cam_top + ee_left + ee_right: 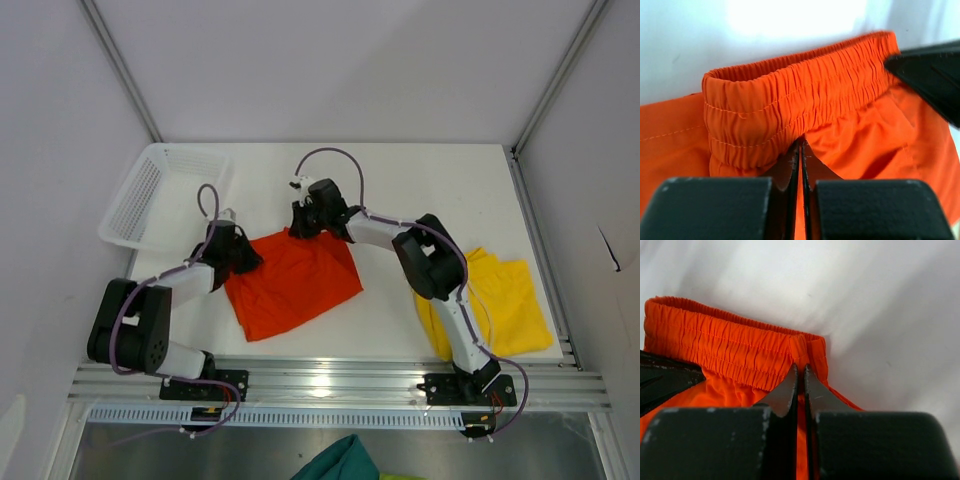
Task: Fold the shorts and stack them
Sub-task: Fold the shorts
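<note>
Orange-red shorts (295, 283) lie spread on the white worktop (420, 190), near its middle and between the two arms, with the elastic waistband along the far edge of the cloth. Left hand (243, 255) sits at the left end of that far edge; right hand (300, 222) sits at the right end. Left wrist view: the left hand (800, 150) has its fingers pressed together with only a thin slit between them, orange fabric pinched just below the gathered waistband (805, 100), which stands up off the surface as a ridge. A black part crosses the upper right corner of this view, against the same waistband; cannot tell for certain what it is. Right wrist view: the right hand (800, 375) is likewise closed to a narrow slit, its tips nipping the waistband (730, 350) at its end seam, white worktop behind. Both hands therefore hold the orange-red shorts by the waistband, one at each end. Yellow shorts (510, 300) lie flat on the right side of the worktop, well apart from the orange-red pair and partly hidden behind the right arm. White mesh basket (135, 200) stands at the far left corner. A teal-green cloth (340, 462) shows below the worktop's near rail.
</note>
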You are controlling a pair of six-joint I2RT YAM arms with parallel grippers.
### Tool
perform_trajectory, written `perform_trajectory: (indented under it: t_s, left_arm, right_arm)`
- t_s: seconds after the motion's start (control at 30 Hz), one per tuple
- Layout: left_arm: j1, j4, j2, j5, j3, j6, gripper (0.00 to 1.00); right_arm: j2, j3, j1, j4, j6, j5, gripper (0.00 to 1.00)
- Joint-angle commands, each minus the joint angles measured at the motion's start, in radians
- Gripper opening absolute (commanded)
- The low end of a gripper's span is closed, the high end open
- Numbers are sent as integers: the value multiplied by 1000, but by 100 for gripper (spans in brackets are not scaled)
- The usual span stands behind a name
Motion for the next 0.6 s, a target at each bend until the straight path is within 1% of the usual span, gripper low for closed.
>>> perform_trajectory:
  t_s: [0.0,0.03,0.1,0.13,0.2,0.23,0.27,0.3,0.33,0.37,0.4,0.47,0.5,0.57]
  left_arm:
    - [-63,-94,71,-68,109,77,5]
    - [-71,-130,106,-71,163,87,6]
    - [-82,-135,143,-57,198,100,6]
    - [-82,-145,160,-56,250,104,6]
    - [-82,-164,206,-36,287,120,8]
    - [-84,-165,206,-36,304,120,8]
    - [-84,-175,201,-34,307,120,9]
    - [-85,-175,192,-28,309,122,13]
    - [-84,-177,181,-26,311,122,15]
    - [-84,-181,168,-25,311,120,19]
    - [-84,-194,136,-23,309,120,33]
    - [-85,-210,99,-20,308,120,51]
    - [-85,-224,58,-10,308,122,68]
    - [-84,-253,17,-20,320,127,87]
  right_arm:
    - [-81,-132,-28,-59,34,154,0]
    - [-101,-161,-28,-32,45,186,0]
    - [-144,-223,-34,2,74,205,0]
    - [-153,-234,-37,16,79,209,0]
    - [-174,-241,-45,2,87,223,0]
    - [-183,-241,-48,1,82,223,3]
    - [-193,-240,-50,-4,77,216,7]
    - [-216,-234,-50,-15,74,219,21]
    - [-229,-231,-53,-15,64,216,29]
    - [-245,-231,-53,-50,62,208,35]
    - [-281,-234,-54,-67,65,205,47]
    - [-320,-240,-60,-87,73,193,59]
    - [-340,-241,-64,-114,77,191,71]
    - [-397,-243,-71,-157,93,194,78]
